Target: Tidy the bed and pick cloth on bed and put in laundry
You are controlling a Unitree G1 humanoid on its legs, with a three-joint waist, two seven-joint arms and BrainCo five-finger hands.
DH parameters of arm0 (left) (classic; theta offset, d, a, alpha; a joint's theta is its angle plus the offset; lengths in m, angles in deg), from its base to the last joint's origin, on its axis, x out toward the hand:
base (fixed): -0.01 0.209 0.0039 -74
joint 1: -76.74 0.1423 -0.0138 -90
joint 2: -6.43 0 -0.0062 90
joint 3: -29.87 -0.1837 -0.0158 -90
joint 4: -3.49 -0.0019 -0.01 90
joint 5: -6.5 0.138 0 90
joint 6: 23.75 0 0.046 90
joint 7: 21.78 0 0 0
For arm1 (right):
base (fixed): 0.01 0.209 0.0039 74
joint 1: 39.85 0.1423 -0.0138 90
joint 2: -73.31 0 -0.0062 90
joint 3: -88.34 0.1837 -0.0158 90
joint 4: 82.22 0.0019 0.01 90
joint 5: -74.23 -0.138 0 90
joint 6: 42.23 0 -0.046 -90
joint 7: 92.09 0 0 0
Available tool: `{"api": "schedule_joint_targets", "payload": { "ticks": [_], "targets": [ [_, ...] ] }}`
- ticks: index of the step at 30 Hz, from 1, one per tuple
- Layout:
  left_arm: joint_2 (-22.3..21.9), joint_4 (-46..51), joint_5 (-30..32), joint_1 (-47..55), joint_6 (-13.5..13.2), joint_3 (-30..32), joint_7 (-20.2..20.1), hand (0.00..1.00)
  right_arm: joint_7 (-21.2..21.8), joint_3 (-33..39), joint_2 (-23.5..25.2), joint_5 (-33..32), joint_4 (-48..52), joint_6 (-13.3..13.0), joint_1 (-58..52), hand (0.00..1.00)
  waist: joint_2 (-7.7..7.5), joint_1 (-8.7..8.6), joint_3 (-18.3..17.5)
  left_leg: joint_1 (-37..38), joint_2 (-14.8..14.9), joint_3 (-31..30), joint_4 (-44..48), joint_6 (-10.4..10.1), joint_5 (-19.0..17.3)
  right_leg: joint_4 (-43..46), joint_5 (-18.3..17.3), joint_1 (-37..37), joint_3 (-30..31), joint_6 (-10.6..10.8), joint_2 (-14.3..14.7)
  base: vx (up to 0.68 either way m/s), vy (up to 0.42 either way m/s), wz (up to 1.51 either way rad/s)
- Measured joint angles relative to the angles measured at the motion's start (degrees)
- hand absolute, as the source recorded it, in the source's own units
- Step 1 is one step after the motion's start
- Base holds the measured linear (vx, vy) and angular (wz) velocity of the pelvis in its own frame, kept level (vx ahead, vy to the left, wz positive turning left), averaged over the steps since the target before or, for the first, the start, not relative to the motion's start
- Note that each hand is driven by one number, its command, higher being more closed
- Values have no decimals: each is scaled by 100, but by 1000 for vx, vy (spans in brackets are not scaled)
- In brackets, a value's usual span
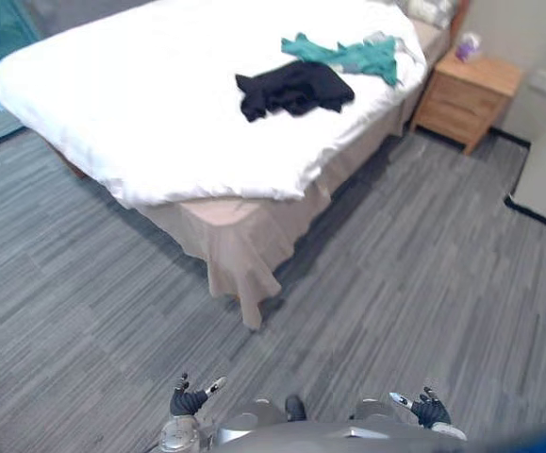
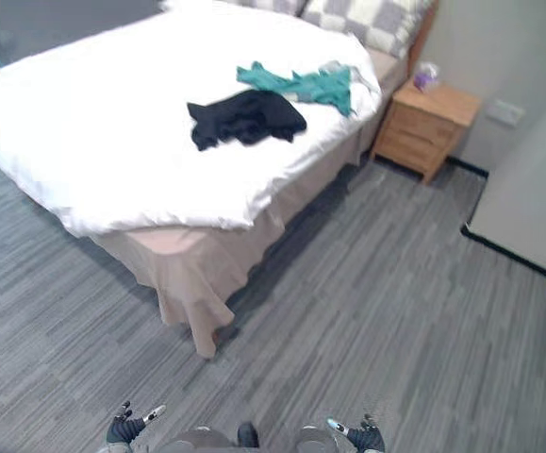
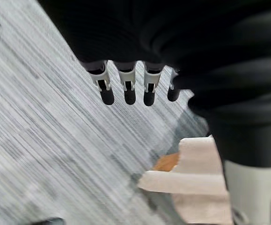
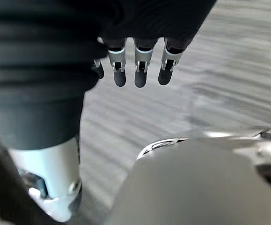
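A bed (image 1: pixel 140 113) with a white duvet stands ahead across the grey floor. On its far right part lies a crumpled black cloth (image 1: pixel 293 90), and just beyond it a teal cloth (image 1: pixel 348 54) near the pillows (image 2: pixel 367 24). My left hand (image 1: pixel 188 400) and right hand (image 1: pixel 429 410) hang low at the near edge of the eye views, well short of the bed. In the wrist views the left fingers (image 3: pixel 126 91) and right fingers (image 4: pixel 139 70) are straight and hold nothing.
A wooden nightstand (image 1: pixel 466 94) with a small purple item stands right of the bed head. A beige bed skirt (image 1: pixel 239 250) hangs at the near corner. Grey carpet (image 1: pixel 414 264) stretches between me and the bed. A white wall panel (image 2: pixel 537 189) rises at right.
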Motion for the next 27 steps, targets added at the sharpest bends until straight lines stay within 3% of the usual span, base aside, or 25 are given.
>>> {"api": "schedule_joint_targets", "payload": {
  "ticks": [3, 4, 6, 8, 9, 10, 13, 14, 17, 19, 22, 23, 24, 27],
  "targets": [
    [-84, -63, -2, -218, -3, -61, -48, 0, -6, -64, 22, -68, -17, -67, -43, 0, 8, -165, -2, 231, 44, -820, -60, -99, -54, -1029, 44, -447, 258, -91, 71, 340, -130, 151],
    [-122, -113, 2, -240, -6, -57, -84, 0, -10, -64, 35, -89, -18, -155, -61, 0, 11, -244, 1, 326, 84, -1184, -54, -182, -101, -1518, 238, -552, 582, -150, 138, 327, -169, 168],
    [-255, -119, 4, -175, -31, 11, -160, 0, -11, -43, 65, -91, -21, -285, -138, 0, 5, -235, 4, 497, 177, -1563, -28, -383, -215, -2192, 632, -592, 1102, -171, 272, 364, -226, 136],
    [-339, -106, 12, -118, -135, 253, -169, 0, -5, -74, 98, -90, -38, -379, -178, 0, -64, -209, 9, 603, 259, -1609, 74, -662, -379, -2764, 1302, -503, 1343, -241, 296, 325, -241, 104],
    [-304, -91, 14, -68, -223, 332, -165, 0, 4, -121, 152, -85, -102, -430, -191, 0, -217, -208, -45, 674, 259, -1579, 128, -899, -523, -2938, 1833, -436, 1334, -246, 233, 336, -315, 71],
    [-442, -102, 16, -89, -270, 502, -160, 0, 72, -144, 21, -56, -176, -450, -94, 0, -8, -147, -19, 765, 536, -1506, 202, -1038, -643, -2761, 1674, -347, 1183, -328, 399, 324, -314, 50],
    [-687, -107, 32, -53, -279, 518, -132, 0, 132, -374, -255, -44, -197, -418, -27, 0, 334, -109, -45, 809, 1024, -1449, 202, -1163, -639, -2943, 1470, -111, 846, -556, 766, 345, -319, 29],
    [-701, -107, 32, -52, -273, 514, -124, 0, 145, -414, -284, -44, -238, -380, 7, 0, 373, -114, -58, 808, 1090, -1409, 203, -1230, -599, -2993, 1461, -64, 807, -574, 817, 311, -301, 30],
    [-715, -99, 23, -69, -274, 506, -110, 0, 170, -658, -331, -49, -390, -133, 121, 0, 299, -101, -16, 691, 1242, -1211, 532, -1383, -404, -3428, 1476, 341, 616, -660, 924, 145, -183, 30],
    [-627, -113, 29, -163, -220, 449, -115, 0, 178, -736, -336, -52, -406, 83, 123, 0, 261, -59, -10, 289, 1318, -720, 1267, -1441, -314, -3960, 1529, 661, 516, -681, 932, 50, -158, 29],
    [-614, -115, 12, -179, -125, 431, -153, 0, 174, -682, -341, -58, -440, 248, 101, 0, 233, -56, -2, 181, 1302, -170, 1243, -1495, -21, -4476, 1808, 894, 414, -714, 840, 21, -74, 19],
    [-618, -157, 1, -176, -114, 391, -172, 0, 177, -627, -350, -57, -440, 276, 95, 0, 291, -82, -37, 213, 1303, -102, 1101, -1480, 6, -4563, 1847, 916, 353, -714, 850, 51, -40, 34],
    [-627, -231, -119, -192, -95, 310, -221, 0, 180, -533, -360, -51, -443, 307, 87, 0, 347, -129, -71, 272, 1293, -88, 872, -1463, 53, -4673, 1898, 943, 278, -714, 866, 82, -5, 41],
    [-636, -350, -1312, -187, 9, 299, -229, 0, 180, -310, -330, -63, -475, 371, 70, 0, 373, -135, -81, 496, 1302, -105, 249, -1477, 172, -5033, 2107, 1107, 72, -780, 955, 47, 6, 30]
  ]
}}
